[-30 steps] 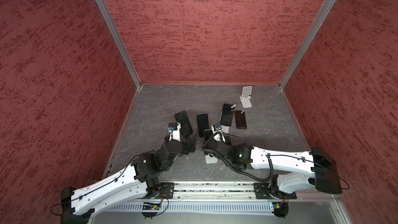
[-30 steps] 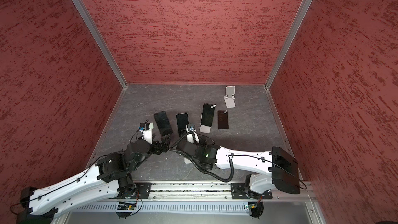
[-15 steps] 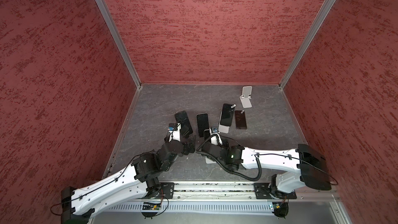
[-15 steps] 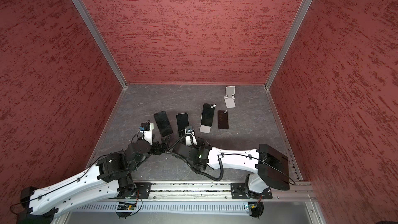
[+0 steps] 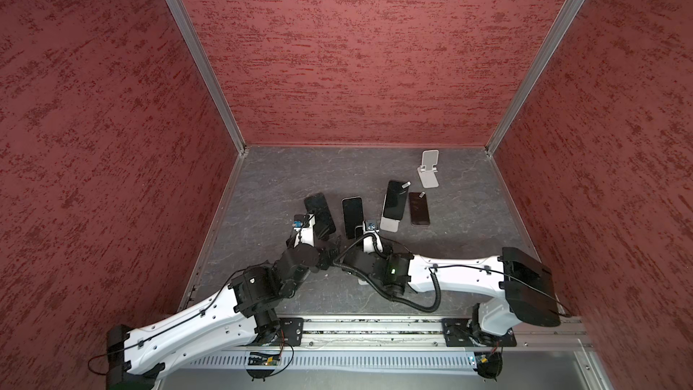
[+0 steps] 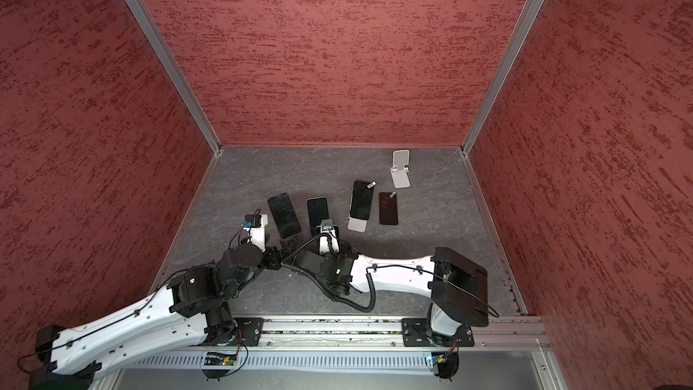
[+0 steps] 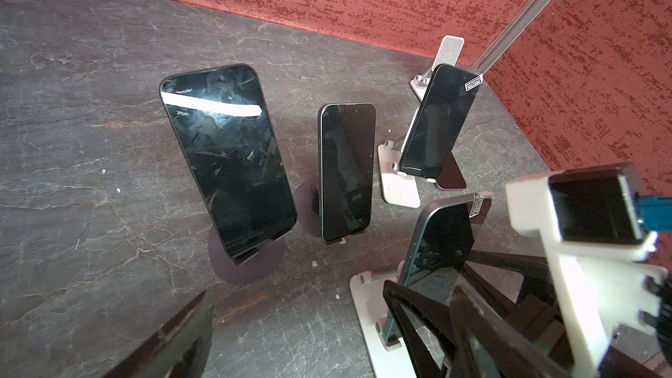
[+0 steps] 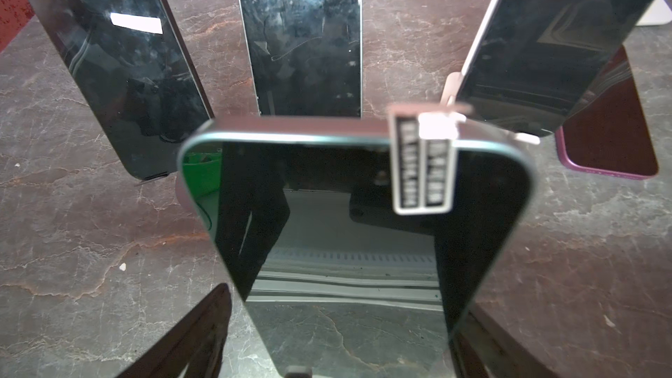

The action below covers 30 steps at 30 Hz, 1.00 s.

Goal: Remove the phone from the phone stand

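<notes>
The glossy, teal-rimmed phone [image 8: 356,230] leans on its white stand [image 7: 367,307] near the centre of the marbled grey worktop [image 5: 270,189]. Other phones [image 8: 302,41] crowd 11 to 1 o'clock, with bare room toward 3. The right gripper [image 8: 347,300] straddles its long edges; I cannot tell whether it grips. The left gripper [image 7: 331,294] gapes wide.

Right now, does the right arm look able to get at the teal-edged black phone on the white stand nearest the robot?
Probably yes. The right claw straddles the teal-edged black phone, with a finger at each long edge and nothing between them. Whether it grips yet is unclear.
</notes>
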Available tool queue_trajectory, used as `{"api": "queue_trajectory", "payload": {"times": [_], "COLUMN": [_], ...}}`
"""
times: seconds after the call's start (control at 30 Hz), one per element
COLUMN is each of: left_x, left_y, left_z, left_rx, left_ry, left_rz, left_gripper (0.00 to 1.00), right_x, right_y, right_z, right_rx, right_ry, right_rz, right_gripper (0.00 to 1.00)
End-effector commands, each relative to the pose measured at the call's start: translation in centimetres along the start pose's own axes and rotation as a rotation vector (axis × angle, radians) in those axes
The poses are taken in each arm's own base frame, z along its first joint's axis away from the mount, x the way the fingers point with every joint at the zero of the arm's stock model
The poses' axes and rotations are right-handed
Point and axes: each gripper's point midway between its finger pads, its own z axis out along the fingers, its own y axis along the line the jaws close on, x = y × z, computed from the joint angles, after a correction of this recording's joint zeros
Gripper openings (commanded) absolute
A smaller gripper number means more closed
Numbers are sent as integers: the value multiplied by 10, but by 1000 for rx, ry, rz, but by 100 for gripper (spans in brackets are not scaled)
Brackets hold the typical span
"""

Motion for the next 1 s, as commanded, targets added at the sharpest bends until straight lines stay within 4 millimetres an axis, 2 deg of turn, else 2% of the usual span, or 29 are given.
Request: {"api": "queue_trajectory", "payload": {"times": [0.0, 0.27, 0.6, 0.97], "left_x": [-4, -4, -4, -3], "left_y": [-2, -1, -4, -10], "left_z": [1, 1, 2, 7], "left_rx": [9, 10, 23, 26], "left_ry": [-16, -16, -11, 8], "left_rz": [-3, -10, -9, 1], "left_gripper": [99, 99, 99, 99], "right_x": [-7, -6, -7, -22], "right_y": [0, -2, -6, -5], "right_z": [-2, -2, -5, -19], "right_rx": [29, 35, 19, -34], "right_ry": [-33, -35, -47, -80], "right_rz": [24, 24, 37, 50], "right_gripper": [83, 68, 64, 62]}}
